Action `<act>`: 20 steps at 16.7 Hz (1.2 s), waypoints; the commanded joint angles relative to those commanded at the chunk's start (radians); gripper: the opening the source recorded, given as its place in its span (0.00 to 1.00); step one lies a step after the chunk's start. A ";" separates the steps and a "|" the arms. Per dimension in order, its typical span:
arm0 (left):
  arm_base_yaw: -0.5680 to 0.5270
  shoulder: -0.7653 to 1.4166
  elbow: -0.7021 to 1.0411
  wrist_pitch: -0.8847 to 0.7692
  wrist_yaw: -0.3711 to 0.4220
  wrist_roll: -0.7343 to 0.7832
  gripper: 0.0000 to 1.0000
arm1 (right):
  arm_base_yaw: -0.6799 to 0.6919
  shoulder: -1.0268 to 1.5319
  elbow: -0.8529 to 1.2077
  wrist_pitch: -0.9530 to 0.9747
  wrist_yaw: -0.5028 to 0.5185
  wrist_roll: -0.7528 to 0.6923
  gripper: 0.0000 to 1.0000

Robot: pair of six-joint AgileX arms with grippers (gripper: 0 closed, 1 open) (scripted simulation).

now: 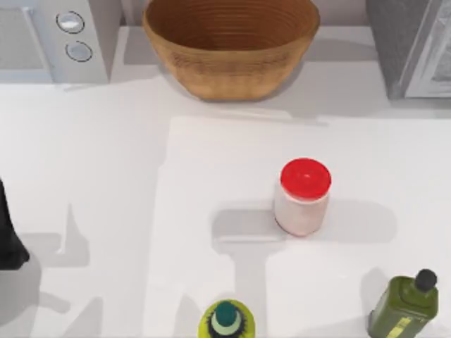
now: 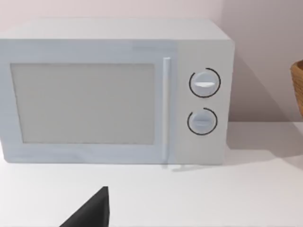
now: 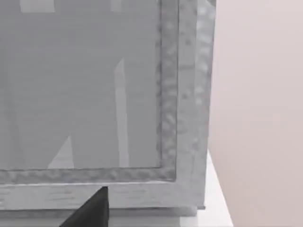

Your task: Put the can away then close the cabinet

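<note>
Presumably for closing: with right gripper [image 3: 90, 213] close before the grey cabinet [image 1: 405, 42] at the table's far right, grip state impossible to tell, press flat on the door [image 1: 435, 60], steadily. Leave left arm [image 1: 8, 236] parked at left.

A white desk [image 1: 106, 176] with a paler square patch at its middle carries soft grey shadows, and a plain pinkish wall [image 2: 265, 56] rises behind its far edge.
</note>
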 joint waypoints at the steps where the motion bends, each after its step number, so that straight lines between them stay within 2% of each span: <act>1: 0.000 0.000 0.000 0.000 0.000 0.000 1.00 | -0.010 -0.002 0.056 -0.058 0.000 0.001 1.00; 8: 0.000 0.000 0.000 0.000 0.000 0.000 1.00 | -0.054 -0.057 0.578 -0.636 0.000 0.004 1.00; 14: 0.000 0.000 0.000 0.000 0.000 0.000 1.00 | -0.025 -0.142 1.019 -1.201 -0.016 0.002 1.00; 17: 0.000 0.000 0.000 0.000 0.000 0.000 1.00 | -0.001 -0.185 1.165 -1.366 -0.021 -0.001 1.00; 20: 0.000 0.000 0.000 0.000 0.000 0.000 1.00 | 0.012 -0.210 1.229 -1.435 -0.021 -0.005 1.00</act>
